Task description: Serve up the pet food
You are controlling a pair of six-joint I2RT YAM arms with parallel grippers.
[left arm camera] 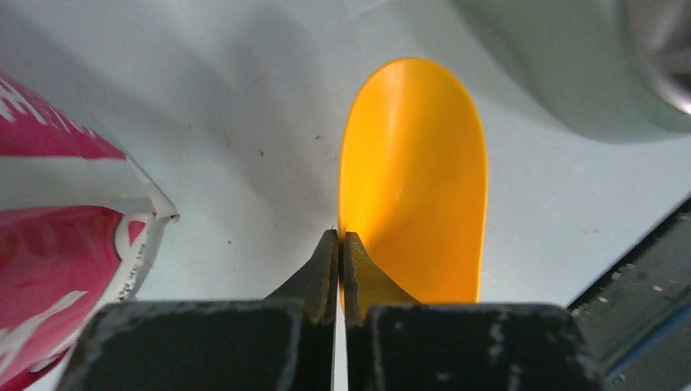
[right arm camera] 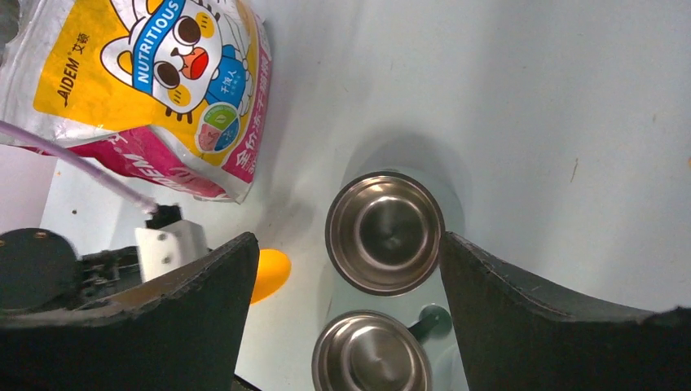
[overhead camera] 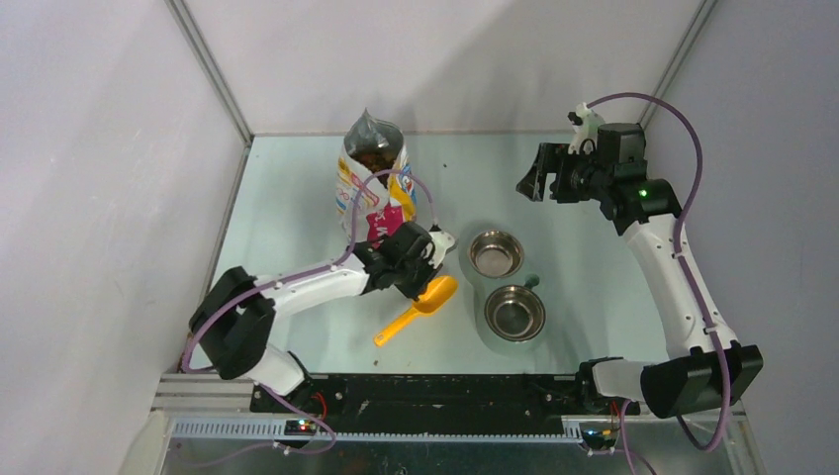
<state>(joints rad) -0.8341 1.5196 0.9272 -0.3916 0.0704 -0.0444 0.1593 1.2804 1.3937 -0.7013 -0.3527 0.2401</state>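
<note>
The pet food (overhead camera: 374, 158), small brown dry pellets, sits in the open mouth of the glossy printed bag (overhead camera: 368, 193) at upper centre. We judge nothing served yet: both round steel bowls (overhead camera: 496, 254) shine bare, and the smooth yellow plastic scoop (left arm camera: 411, 179) lies empty. Our left gripper (left arm camera: 340, 244) is pressed closed at its rim; the right gripper (right arm camera: 344, 242) gapes wide.
</note>
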